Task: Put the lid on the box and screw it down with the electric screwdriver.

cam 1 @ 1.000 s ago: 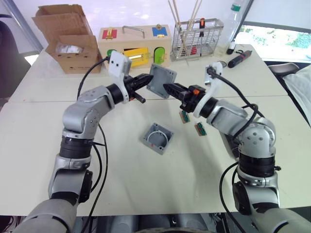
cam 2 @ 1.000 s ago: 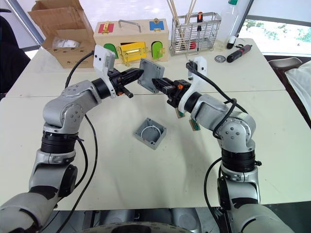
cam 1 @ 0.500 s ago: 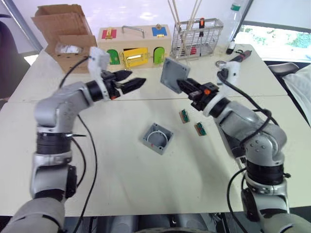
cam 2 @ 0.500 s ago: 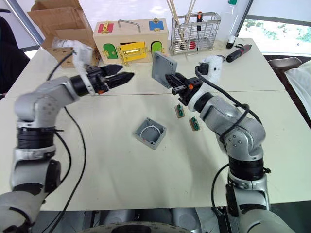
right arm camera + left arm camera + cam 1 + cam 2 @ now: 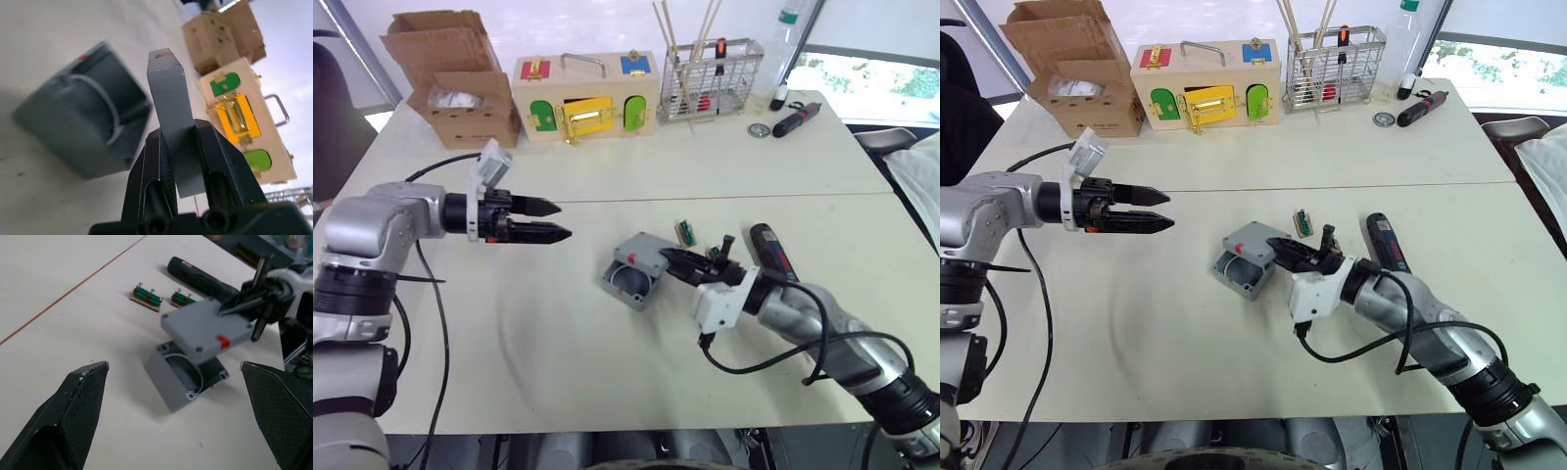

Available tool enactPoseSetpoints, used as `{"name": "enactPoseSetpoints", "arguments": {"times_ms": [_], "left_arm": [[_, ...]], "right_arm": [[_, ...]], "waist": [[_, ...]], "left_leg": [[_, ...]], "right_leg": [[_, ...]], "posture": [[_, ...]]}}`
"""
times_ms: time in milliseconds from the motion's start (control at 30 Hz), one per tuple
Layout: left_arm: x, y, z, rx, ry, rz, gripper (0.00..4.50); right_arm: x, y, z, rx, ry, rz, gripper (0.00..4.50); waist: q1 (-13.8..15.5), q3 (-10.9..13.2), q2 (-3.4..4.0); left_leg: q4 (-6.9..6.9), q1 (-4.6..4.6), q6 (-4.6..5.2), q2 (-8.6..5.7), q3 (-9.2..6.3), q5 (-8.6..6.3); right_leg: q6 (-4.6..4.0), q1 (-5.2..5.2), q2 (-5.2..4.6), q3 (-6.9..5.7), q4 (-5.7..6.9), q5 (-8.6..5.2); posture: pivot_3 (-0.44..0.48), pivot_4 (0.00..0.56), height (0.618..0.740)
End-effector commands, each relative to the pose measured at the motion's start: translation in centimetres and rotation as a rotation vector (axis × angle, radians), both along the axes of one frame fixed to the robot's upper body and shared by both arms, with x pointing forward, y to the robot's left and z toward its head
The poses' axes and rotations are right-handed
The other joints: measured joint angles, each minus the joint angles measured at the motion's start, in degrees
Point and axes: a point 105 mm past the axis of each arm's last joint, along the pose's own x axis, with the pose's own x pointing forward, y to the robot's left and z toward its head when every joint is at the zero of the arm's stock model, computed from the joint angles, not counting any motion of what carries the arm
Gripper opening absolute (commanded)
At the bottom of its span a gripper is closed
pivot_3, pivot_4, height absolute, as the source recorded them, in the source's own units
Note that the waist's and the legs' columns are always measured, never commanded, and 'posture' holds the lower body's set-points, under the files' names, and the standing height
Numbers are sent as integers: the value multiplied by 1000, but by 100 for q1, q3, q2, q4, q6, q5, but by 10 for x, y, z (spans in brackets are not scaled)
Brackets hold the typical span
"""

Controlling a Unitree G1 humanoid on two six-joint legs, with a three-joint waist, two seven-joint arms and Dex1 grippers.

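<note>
Right claw point(image 5: 1285, 247) clamps the flat grey plastic lid point(image 5: 1253, 244), tilted just over the open square box point(image 5: 1237, 275) on the smooth white desk point(image 5: 1136, 333). Dark cylindrical electric screwdriver point(image 5: 1383, 244) lies right of box. Left claw point(image 5: 1157, 210) spread, empty, left of box.

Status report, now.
Right gripper shut on lid, held over box, not seated. Left gripper open, off to the side. Screwdriver on table, untouched.
</note>
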Motion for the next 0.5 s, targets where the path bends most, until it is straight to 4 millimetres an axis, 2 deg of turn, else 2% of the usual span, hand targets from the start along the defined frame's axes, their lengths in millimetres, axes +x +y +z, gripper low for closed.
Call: {"name": "enactPoseSetpoints", "arguments": {"times_ms": [33, 333, 500], "left_arm": [[-2, -4, 1, 20, -31, -30, 4445], [-3, -17, -9, 27, -37, -59, 4445], [-4, -21, -11, 18, -30, -63, 4445]], "right_arm": [[-4, 4, 4, -5, -81, 33, 189], [4, 7, 8, -29, -204, 43, 189], [2, 12, 1, -56, -248, 91, 189]], "waist": [[-6, 0, 0], [3, 0, 0], [-3, 0, 0]], "left_leg": [[0, 0, 0, 1, 0, 0], [1, 2, -1, 2, 1, 0], [1, 2, -1, 2, 0, 0]], "right_leg": [[0, 0, 1, 1, 0, 0], [0, 1, 0, 2, 3, 0], [0, 0, 1, 2, 3, 0]], "posture": [[0, 150, 740], [0, 150, 740], [0, 150, 740]]}}
